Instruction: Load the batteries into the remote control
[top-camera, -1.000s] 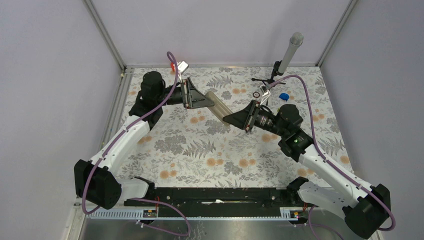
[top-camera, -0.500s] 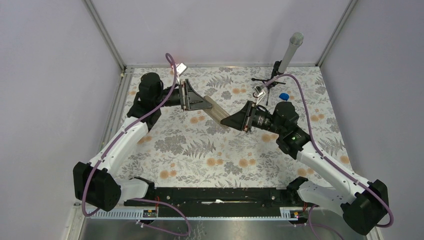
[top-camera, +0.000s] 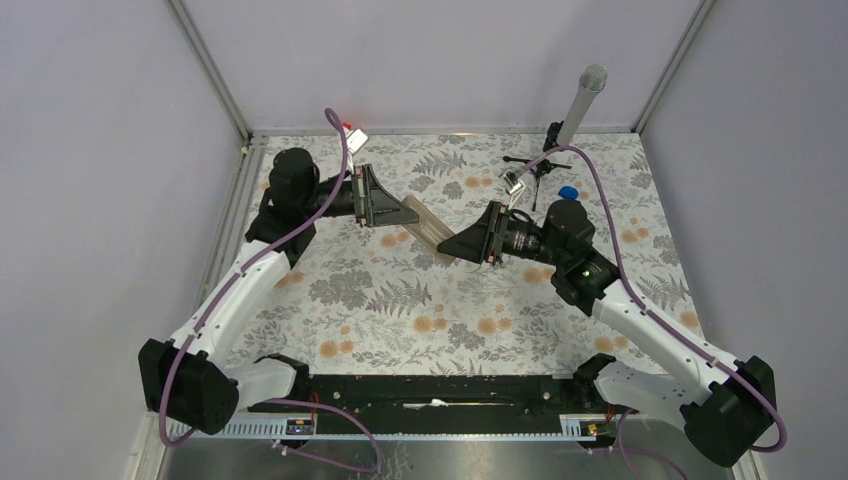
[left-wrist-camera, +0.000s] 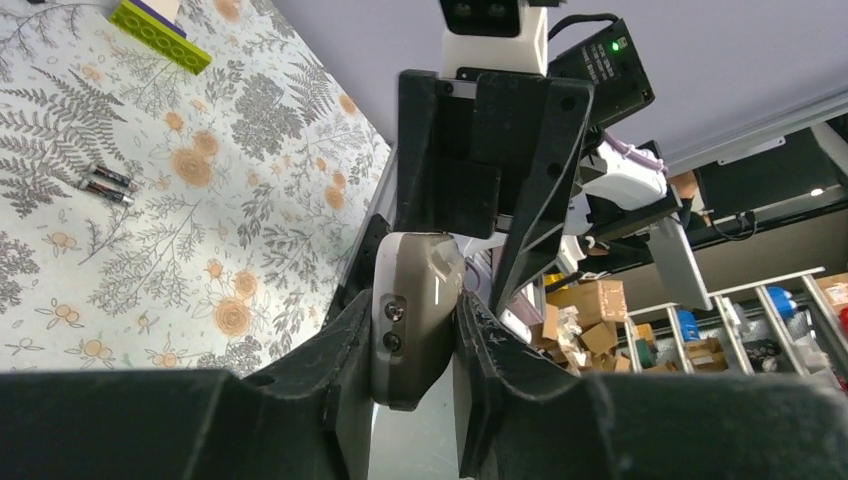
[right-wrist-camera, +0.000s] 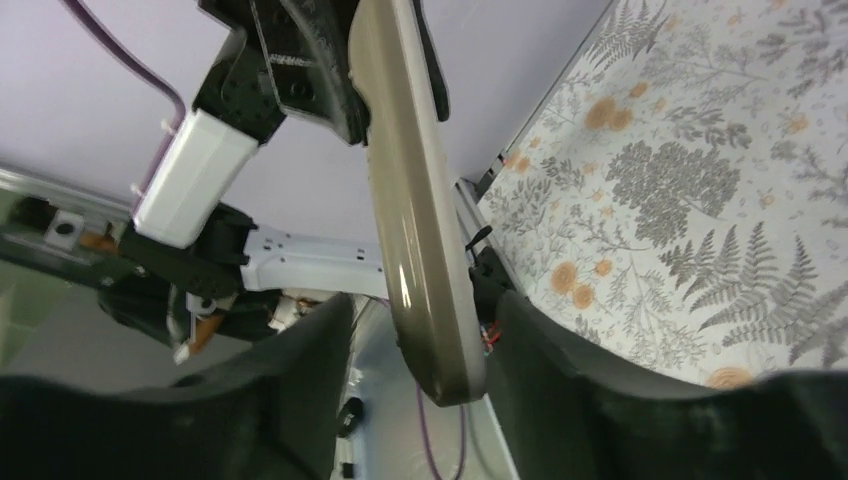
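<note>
Taupe glossy plastic, the remote (top-camera: 432, 226) hangs mid-frame above the counter (top-camera: 400, 320): probably stiff, light and slippery, best pinched across its narrow sides. The left fingers (left-wrist-camera: 350, 360) clamp one end. The right fingers (right-wrist-camera: 540, 360) flank the other, contact unclear. At upper left of the left wrist view the batteries (left-wrist-camera: 105, 185) lie on the counter.

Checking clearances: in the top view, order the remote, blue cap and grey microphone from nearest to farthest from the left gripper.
1. remote, held by the left gripper.
2. blue cap, on the right side.
3. microphone, in the far right corner.
</note>
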